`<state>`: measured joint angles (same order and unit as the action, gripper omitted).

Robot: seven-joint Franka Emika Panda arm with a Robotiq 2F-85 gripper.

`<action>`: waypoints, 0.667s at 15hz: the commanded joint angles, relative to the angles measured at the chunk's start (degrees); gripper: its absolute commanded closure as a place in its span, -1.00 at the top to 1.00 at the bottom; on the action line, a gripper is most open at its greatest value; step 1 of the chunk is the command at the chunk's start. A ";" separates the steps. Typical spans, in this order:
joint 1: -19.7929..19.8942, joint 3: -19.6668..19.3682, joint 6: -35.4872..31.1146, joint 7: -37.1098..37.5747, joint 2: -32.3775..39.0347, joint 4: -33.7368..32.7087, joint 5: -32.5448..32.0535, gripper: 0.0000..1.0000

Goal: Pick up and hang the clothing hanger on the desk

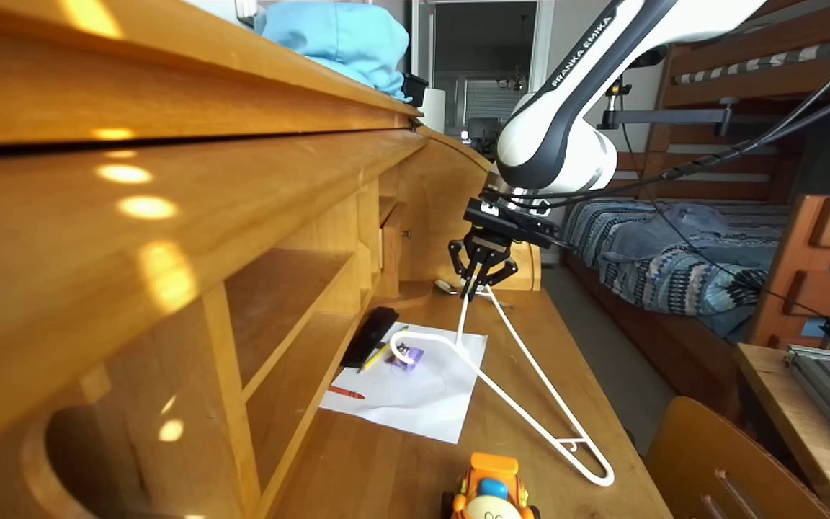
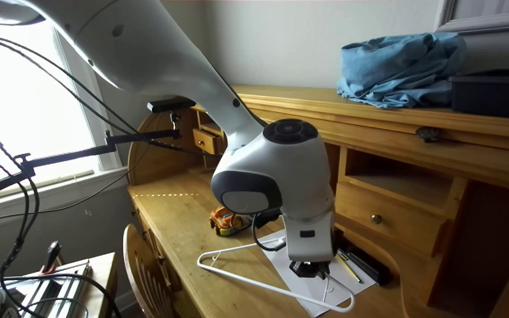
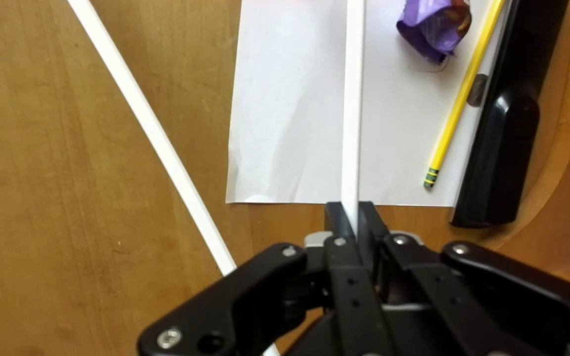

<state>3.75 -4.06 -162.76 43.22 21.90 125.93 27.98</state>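
The white clothing hanger (image 1: 512, 398) shows in both exterior views; it also shows in an exterior view (image 2: 254, 282) and the wrist view (image 3: 353, 99). My gripper (image 1: 469, 287) is shut on one of its slanted bars near a corner; the jaws are also seen in the wrist view (image 3: 352, 215). In an exterior view the gripper (image 2: 311, 269) is partly hidden by the arm, as is the hanger's hook. The hanger appears raised over the desk (image 1: 393, 468) at its gripped corner, slanting down from there, with its hook toward the cubby shelves. Its exact height cannot be told.
Under the hanger lie a paper sheet (image 1: 415, 404), a yellow pencil (image 3: 455, 113), a purple wrapper (image 3: 431, 29) and a black object (image 3: 502, 148). An orange toy car (image 1: 491, 490) stands on the desk. A chair (image 1: 717, 461) is at its front. Blue cloth (image 2: 400, 66) lies on top.
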 commanded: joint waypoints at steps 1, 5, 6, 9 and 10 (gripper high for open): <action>-0.19 0.34 -1.65 0.43 -2.00 2.36 1.30 -0.95; -0.56 -0.28 -1.41 0.88 -3.70 4.40 0.64 -0.95; -0.40 -0.16 -1.83 0.70 -4.34 5.12 0.94 -0.95; -0.18 -0.08 -3.69 0.78 -6.12 6.98 1.47 -0.95; 0.12 0.14 -4.44 0.56 -6.76 7.46 1.89 -0.95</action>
<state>3.76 -4.09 -164.74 43.52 18.91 129.73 27.98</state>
